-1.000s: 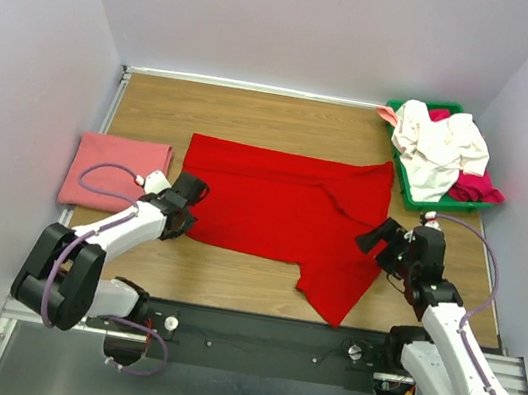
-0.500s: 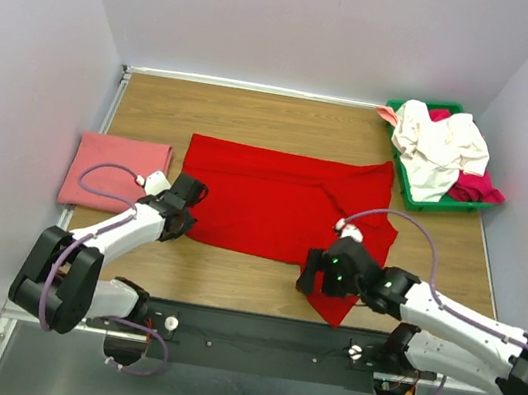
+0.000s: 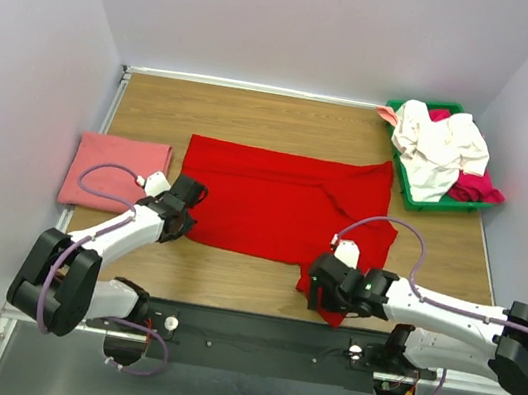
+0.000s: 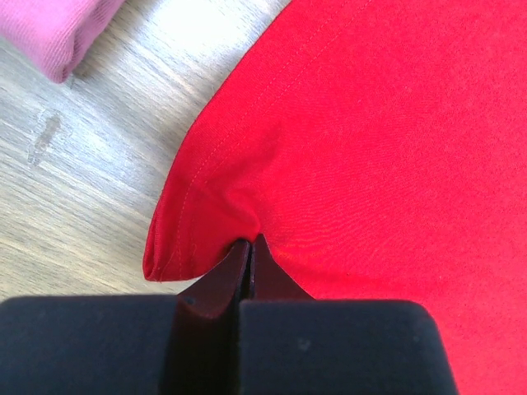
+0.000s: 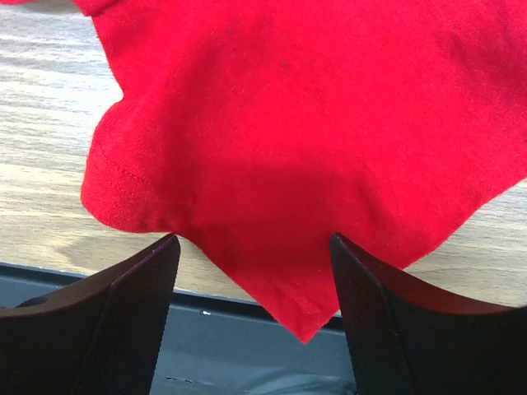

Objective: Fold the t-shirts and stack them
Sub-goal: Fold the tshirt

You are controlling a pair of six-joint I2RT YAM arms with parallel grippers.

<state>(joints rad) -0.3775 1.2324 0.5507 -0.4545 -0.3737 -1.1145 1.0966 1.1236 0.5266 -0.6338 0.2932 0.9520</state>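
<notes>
Bright, even, diffuse light fills the overhead view, which is sharp throughout. Only faint, soft shadows lie under the arms on the bench (image 3: 257,120), and faint pink tints show on the side walls. In the left wrist view, glare whitens the wood at upper left, and the left claw (image 4: 249,251) blurs along the bottom. In the right wrist view, the right claw (image 5: 253,243) is dark and soft-edged, with a dim shadow on the red t-shirt (image 5: 329,107) between its fingers.

**Five shirts, one tray, two arms**

One red t-shirt (image 3: 273,204), two salmon-pink t-shirts (image 3: 114,171), one white t-shirt (image 3: 440,146) and one magenta t-shirt (image 3: 479,185). The heap may hide more. One green tray (image 3: 409,193). One table (image 3: 257,120). Two arms: left arm (image 3: 122,230), right arm (image 3: 437,313).
</notes>
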